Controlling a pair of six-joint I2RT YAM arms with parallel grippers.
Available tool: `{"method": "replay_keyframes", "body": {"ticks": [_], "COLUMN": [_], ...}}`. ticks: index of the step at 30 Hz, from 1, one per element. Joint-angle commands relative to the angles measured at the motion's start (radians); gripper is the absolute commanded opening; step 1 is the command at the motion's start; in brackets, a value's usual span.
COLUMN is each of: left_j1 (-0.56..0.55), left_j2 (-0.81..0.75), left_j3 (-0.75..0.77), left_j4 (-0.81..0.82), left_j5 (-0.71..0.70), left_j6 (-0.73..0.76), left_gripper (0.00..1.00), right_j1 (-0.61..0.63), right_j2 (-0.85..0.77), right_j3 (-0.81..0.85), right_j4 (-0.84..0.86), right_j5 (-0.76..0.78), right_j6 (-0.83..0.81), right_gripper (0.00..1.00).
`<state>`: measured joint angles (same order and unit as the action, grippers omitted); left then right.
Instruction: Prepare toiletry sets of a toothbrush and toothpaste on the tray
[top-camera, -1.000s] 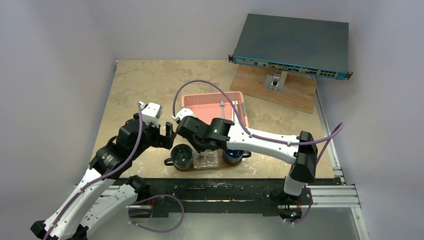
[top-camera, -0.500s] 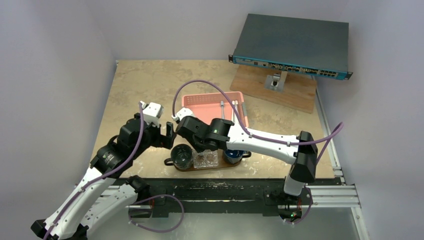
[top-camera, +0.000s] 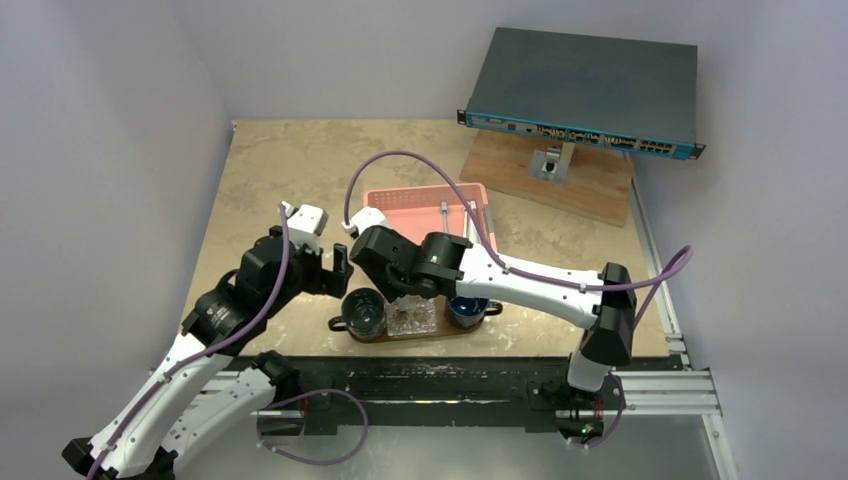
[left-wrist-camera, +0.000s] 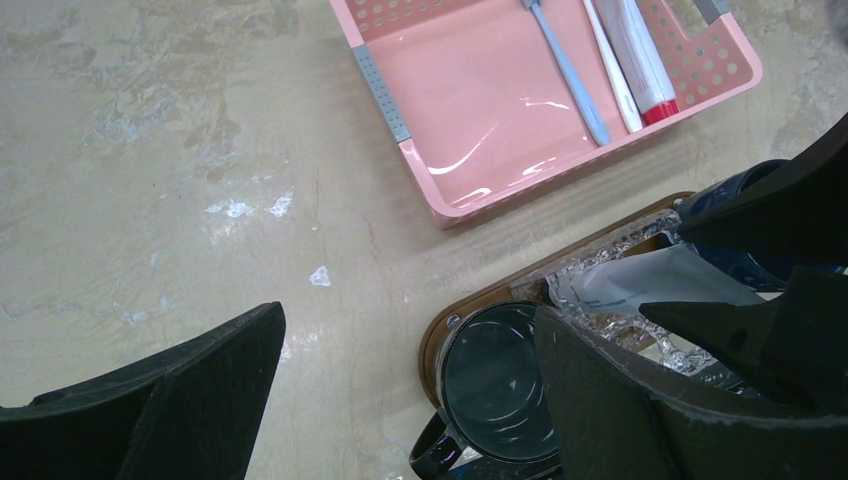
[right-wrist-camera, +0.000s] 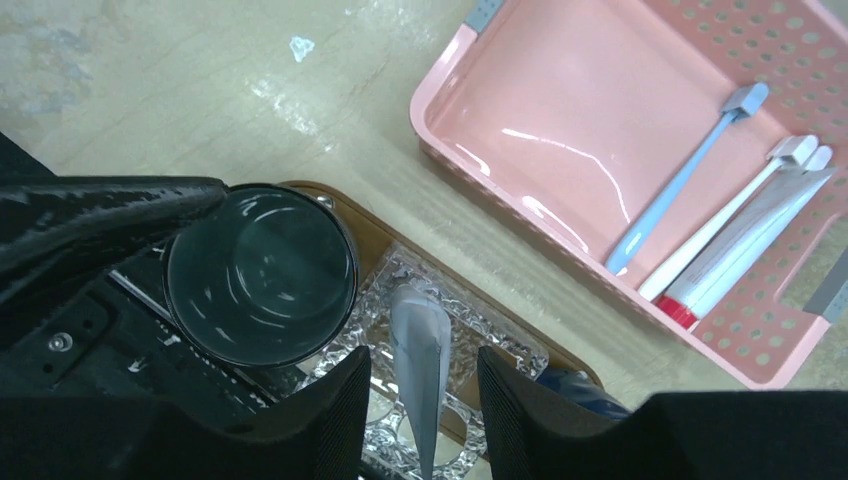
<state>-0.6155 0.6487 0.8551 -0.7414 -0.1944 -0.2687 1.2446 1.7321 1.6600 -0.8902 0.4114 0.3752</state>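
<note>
Setting: beige mottled table (top-camera: 280, 170) between grey walls; a switch (top-camera: 585, 85) sits at 1 o'clock.
Tray (right-wrist-camera: 375, 235): at 6 o'clock on the table. It carries a glass (right-wrist-camera: 490, 340) in the middle, a dark cup (right-wrist-camera: 260, 275) at the glass's 9 o'clock and a blue cup (top-camera: 467, 310) at its 3 o'clock.
Tube (right-wrist-camera: 420, 340): stands in the glass, on the tray.
Right gripper (right-wrist-camera: 421, 375): over the glass, jaws parted, with a gap showing on each side of the tube; it pinches nothing.
Left gripper (left-wrist-camera: 408, 318): at the tray's 10 o'clock, jaws spread wide, empty.
Basket (right-wrist-camera: 440, 150): at the tray's 12 o'clock. A blue toothbrush (right-wrist-camera: 680, 190), a white brush (right-wrist-camera: 740, 215) and a second tube (right-wrist-camera: 745, 255) lie in it, none yet on the tray.
Step, as judged: letting go of the tube.
Doing it well: rise straight up with the jaws held apart, so no pad drags or tips the tube. Clear the glass rim before swinging toward 12 o'clock for a toothbrush.
Views: only the right wrist shows the gaps beside the tube. From the top, the arm hides them. The left wrist gives the tube side-on, its upper end behind the right fingers.
</note>
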Motion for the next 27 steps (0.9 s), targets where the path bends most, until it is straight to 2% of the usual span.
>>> {"method": "replay_keyframes", "body": {"ticks": [1,12,21,27], "left_j1": [0.003,0.004,0.004,0.003], "left_j2": [-0.003,-0.009,-0.010,-0.014], "left_j3": [0.007,0.008,0.008,0.009], "left_j4": [0.039,0.035,0.035,0.034], "left_j5": [-0.005,-0.007,-0.011,-0.013], "left_j6": [0.014,0.014,0.017,0.019], "left_gripper": [0.95,0.95,0.95,0.95], "right_j1": [-0.002,-0.144,-0.277,-0.352], "right_j2": [-0.066,-0.102,-0.080,-0.056], "right_j3": [0.075,0.109,0.018,-0.096], "right_j4": [0.008,-0.042,0.001,0.097], "right_j5": [0.066,0.089,0.132,0.122], "right_j6": [0.013,0.030,0.032,0.042], "right_gripper": [0.46,0.47,0.48,0.48]}}
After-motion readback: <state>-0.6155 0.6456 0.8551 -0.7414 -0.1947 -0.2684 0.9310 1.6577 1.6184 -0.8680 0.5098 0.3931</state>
